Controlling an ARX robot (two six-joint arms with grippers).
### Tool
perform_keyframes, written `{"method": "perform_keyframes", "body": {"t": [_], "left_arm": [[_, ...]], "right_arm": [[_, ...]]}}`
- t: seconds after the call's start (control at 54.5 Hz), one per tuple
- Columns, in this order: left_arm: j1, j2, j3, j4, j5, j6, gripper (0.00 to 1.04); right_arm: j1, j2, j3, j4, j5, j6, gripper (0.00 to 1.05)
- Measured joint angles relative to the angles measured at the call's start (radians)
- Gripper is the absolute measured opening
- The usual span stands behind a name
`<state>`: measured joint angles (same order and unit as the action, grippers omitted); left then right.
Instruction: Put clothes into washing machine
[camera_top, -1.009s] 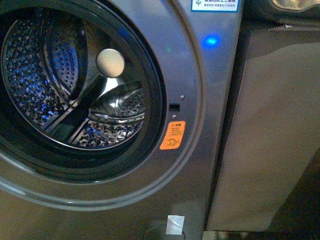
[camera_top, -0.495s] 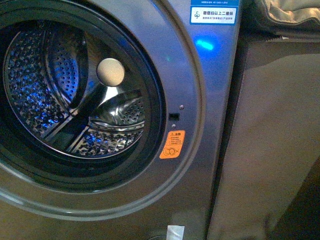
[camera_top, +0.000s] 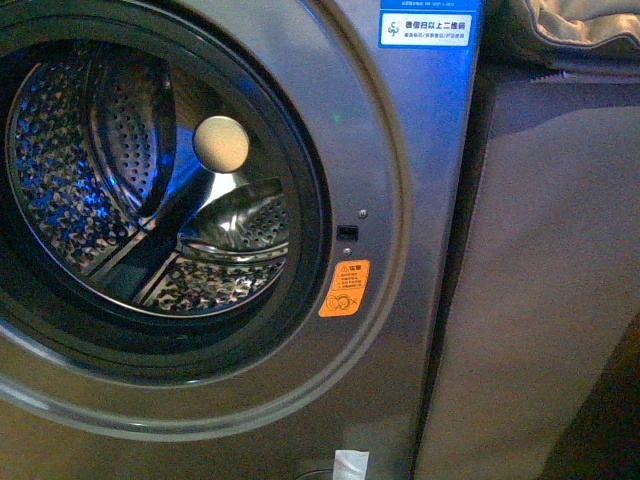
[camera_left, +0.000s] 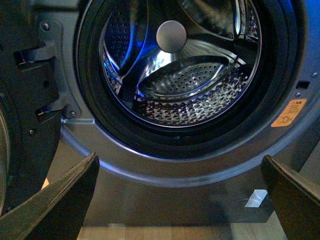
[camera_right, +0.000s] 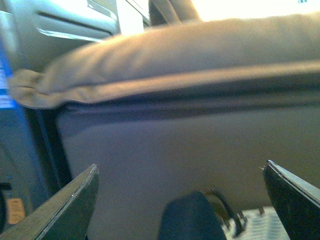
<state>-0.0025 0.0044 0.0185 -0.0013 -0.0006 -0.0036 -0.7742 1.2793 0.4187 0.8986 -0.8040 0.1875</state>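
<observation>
A beige panel (camera_top: 540, 280) stands just right of the washing machine (camera_top: 400, 150), with a beige cushion (camera_right: 175, 55) on top. The left gripper (camera_left: 180, 157) is spread wide and empty, facing the open perforated drum (camera_left: 190, 95), which holds nothing. The right gripper (camera_right: 181, 165) is also spread, facing the panel. The clothes (camera_right: 192, 217) seem to be the dark navy shape low between its fingers, ungrasped. A shallow pinch on such soft fabric could drop it short of the porthole or snag it on the door seal (camera_left: 90, 100).

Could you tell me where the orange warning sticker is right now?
In the front view, the orange warning sticker sits on the washing machine's grey front, just right of the porthole rim and below the small black latch slot.
</observation>
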Motion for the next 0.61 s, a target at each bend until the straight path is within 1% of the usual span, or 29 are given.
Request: {"method": "perform_keyframes", "body": {"t": [0.018, 0.055, 0.092, 0.147, 0.22, 0.238, 0.257, 0.293, 0.367, 0.477, 0.605], "left_arm": [[0.000, 0.000, 0.000, 0.000, 0.000, 0.000, 0.98], [0.000, 0.000, 0.000, 0.000, 0.000, 0.000, 0.98], [0.000, 0.000, 0.000, 0.000, 0.000, 0.000, 0.98], [0.000, 0.000, 0.000, 0.000, 0.000, 0.000, 0.98], [0.000, 0.000, 0.000, 0.000, 0.000, 0.000, 0.98], [0.000, 0.000, 0.000, 0.000, 0.000, 0.000, 0.98], [0.000, 0.000, 0.000, 0.000, 0.000, 0.000, 0.98], [0.000, 0.000, 0.000, 0.000, 0.000, 0.000, 0.98], [0.000, 0.000, 0.000, 0.000, 0.000, 0.000, 0.98], [0.000, 0.000, 0.000, 0.000, 0.000, 0.000, 0.98], [0.000, 0.000, 0.000, 0.000, 0.000, 0.000, 0.98]], "right_arm": [[-0.001, 0.016, 0.013, -0.028, 0.003, -0.016, 0.97], [-0.004, 0.078, 0.068, -0.146, 0.024, -0.087, 0.97], [-0.004, 0.122, 0.109, -0.232, 0.034, -0.132, 0.97], [-0.004, 0.192, 0.174, -0.376, 0.042, -0.245, 0.97], [-0.003, 0.262, 0.235, -0.507, 0.060, -0.353, 0.97], [-0.002, 0.282, 0.250, -0.542, 0.061, -0.402, 0.97], [-0.002, 0.291, 0.258, -0.559, 0.062, -0.412, 0.97], [0.000, 0.324, 0.287, -0.622, 0.062, -0.496, 0.97], [0.003, 0.369, 0.325, -0.679, 0.072, -0.580, 0.97], [0.013, 0.465, 0.398, -0.750, 0.117, -0.723, 0.97], [0.031, 0.558, 0.413, -0.756, 0.101, -0.764, 0.97]]}}
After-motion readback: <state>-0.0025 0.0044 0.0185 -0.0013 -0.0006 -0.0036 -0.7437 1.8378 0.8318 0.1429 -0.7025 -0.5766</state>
